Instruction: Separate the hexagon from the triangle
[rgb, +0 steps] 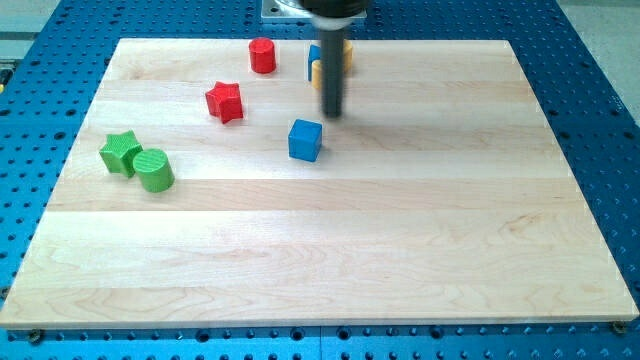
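My tip (331, 113) rests on the board near the view's top middle. Just above it, partly hidden by the rod, a yellow block (346, 52) and a blue block (314, 53) sit close together by the top edge. Another bit of yellow (314, 72) shows left of the rod. Their shapes cannot be made out behind the rod. The tip is just below this pair; whether it touches them cannot be told. A blue cube (305, 139) lies a little below and left of the tip, apart from it.
A red cylinder (262, 55) stands at the top, left of the hidden pair. A red star (225, 101) lies below and left of it. A green star (120, 152) and a green cylinder (154, 170) sit touching at the left side of the wooden board (400, 250).
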